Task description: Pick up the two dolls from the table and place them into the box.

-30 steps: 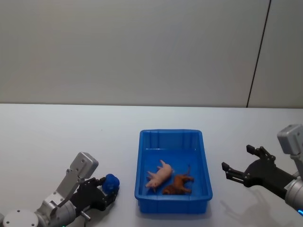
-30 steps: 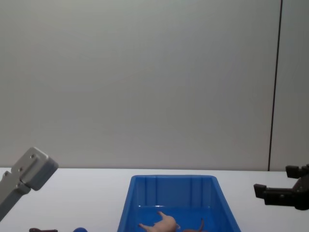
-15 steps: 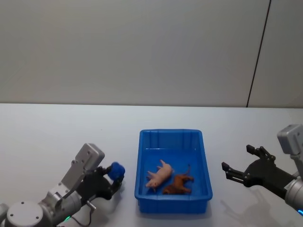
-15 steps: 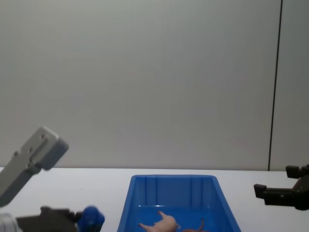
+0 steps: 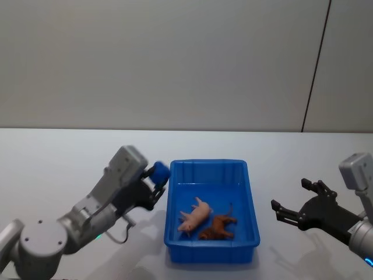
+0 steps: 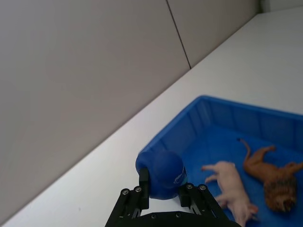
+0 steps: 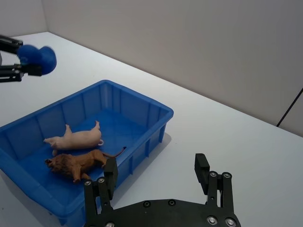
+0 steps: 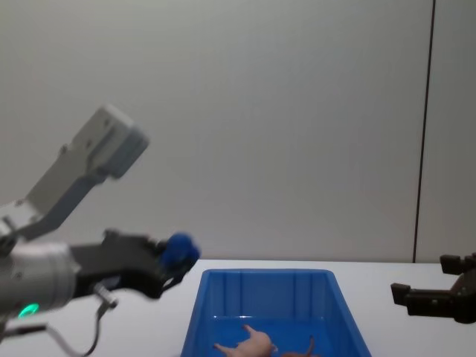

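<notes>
One doll aloft: the dark-blue doll (image 5: 158,171) sits clamped in the left hand (image 5: 155,182), held above the bench (image 5: 58,163) just outside the box (image 5: 252,201), beside its far-left corner. In the left wrist view the round blue body (image 6: 164,174) bulges up between the two black fingers (image 6: 143,183), with the box's near rim just beyond it.

Key relation: the box's opening lies to the right of the left hand, only the left wall's rim between them. The box's long axis runs from the bench's near edge toward its far edge, so a short sideways carry across the left rim should put the doll over open floor. My judgement: the far half of the box is the free half.

Pink animal figure (image 5: 195,214) lies on its side mid-box, with a brown lion figure (image 5: 218,226) touching or just beside it toward the near-right corner.

Right hand (image 5: 294,211) hovers over the bench to the right of the box, well apart from it, fingers spread, gripping nothing. Left arm is plainly the nearer one.

Risk, as I read it: releasing before the doll clears the rim would drop it on the bench.
</notes>
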You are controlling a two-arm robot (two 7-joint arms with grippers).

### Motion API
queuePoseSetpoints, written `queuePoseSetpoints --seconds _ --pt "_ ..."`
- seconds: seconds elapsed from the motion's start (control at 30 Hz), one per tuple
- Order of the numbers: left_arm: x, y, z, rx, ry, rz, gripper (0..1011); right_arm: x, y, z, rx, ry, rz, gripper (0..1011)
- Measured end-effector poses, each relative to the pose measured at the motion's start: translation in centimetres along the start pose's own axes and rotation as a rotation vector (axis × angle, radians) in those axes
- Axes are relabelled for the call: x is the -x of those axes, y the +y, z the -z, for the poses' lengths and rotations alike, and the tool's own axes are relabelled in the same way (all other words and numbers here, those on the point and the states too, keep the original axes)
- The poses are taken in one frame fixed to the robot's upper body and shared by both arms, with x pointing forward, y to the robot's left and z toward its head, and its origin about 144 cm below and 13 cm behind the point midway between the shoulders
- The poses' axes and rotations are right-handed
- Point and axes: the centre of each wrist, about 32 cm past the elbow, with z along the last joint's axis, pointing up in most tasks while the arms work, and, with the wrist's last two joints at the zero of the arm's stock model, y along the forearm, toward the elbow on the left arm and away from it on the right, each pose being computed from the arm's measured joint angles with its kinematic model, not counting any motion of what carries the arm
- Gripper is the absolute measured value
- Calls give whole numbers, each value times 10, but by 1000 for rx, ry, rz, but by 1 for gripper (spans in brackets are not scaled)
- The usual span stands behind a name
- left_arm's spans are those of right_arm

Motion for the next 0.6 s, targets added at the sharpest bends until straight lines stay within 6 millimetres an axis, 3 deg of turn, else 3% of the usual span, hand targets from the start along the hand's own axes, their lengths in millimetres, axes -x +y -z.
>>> queuePoseSetpoints --seconds 0.07,0.23,0.33,0.53,0.6 --pt "0 -4 -8 19 -17 5 329 0 0 0 0 0 0 1001" --pt "3 -13 -25 65 -55 30 464 0 0 0 0 0 0 1001" --pt "6 -22 -37 100 -77 53 610 0 0 0 0 0 0 1001" --pt "11 -31 -49 141 -93 69 765 0 0 0 0 0 0 1001" --pt "12 -34 -53 155 -97 72 864 0 0 0 0 0 0 1001"
